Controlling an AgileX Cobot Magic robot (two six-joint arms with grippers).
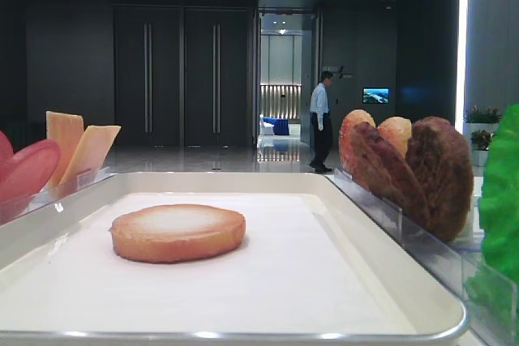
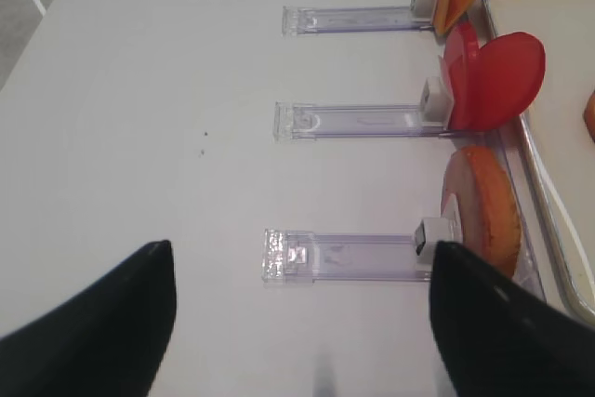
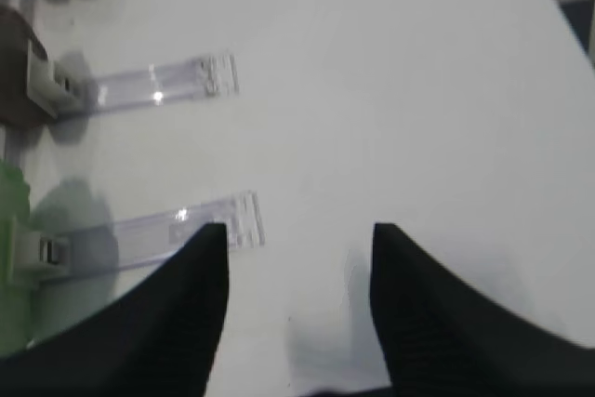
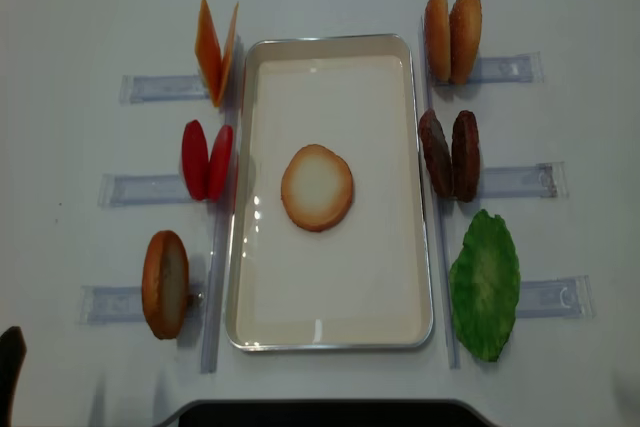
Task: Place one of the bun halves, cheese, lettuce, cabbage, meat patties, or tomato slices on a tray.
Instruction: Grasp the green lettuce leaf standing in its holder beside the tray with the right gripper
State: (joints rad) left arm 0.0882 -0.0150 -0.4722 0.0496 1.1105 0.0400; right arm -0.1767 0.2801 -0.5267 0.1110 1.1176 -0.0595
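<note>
One bun half point(image 4: 317, 187) lies flat, pale face up, in the middle of the cream tray point(image 4: 330, 292). Another bun half point(image 2: 483, 206) stands on edge left of the tray, just right of my left gripper point(image 2: 301, 248), which hangs open and empty over the table. Tomato slices point(image 4: 207, 160) and cheese point(image 4: 215, 52) stand further back on that side. On the right stand two bun halves point(image 4: 452, 35), the meat patties point(image 4: 450, 155) and the lettuce point(image 4: 485, 285). My right gripper point(image 3: 299, 228) is open over bare table beside the lettuce point(image 3: 11, 230), holding nothing.
Clear plastic holder strips point(image 2: 344, 256) point(image 3: 172, 81) lie on the white table beside each food stack. A dark base point(image 4: 320, 414) sits at the table's near edge. A person point(image 1: 322, 119) walks in the hall far behind.
</note>
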